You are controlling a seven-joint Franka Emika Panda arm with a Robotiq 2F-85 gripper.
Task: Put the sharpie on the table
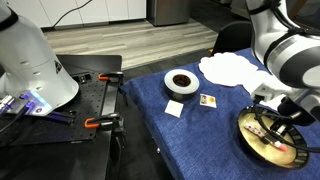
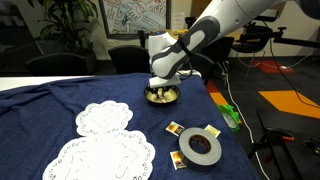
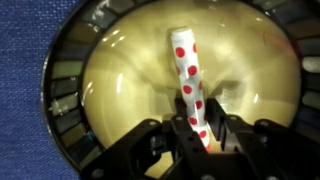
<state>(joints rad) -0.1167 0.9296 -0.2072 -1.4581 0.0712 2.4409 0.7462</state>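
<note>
Only wrist cam — sharpie (image 3: 187,80) btwn gripper (image 3: 203,137) jaws

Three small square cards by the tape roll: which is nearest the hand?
The small printed orange-toned card, lying toward the dark round bowl under the hand; the other two sit farther off.

Tool (image 2: 160,87) low over bowl (image 2: 163,99) on table (image 2: 60,95)

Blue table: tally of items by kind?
White doilies: 2
Tape roll: 1
Small cards: 3
Dark bowl: 1
Sharpie, lying in the bowl: 1
Total: 8
</note>
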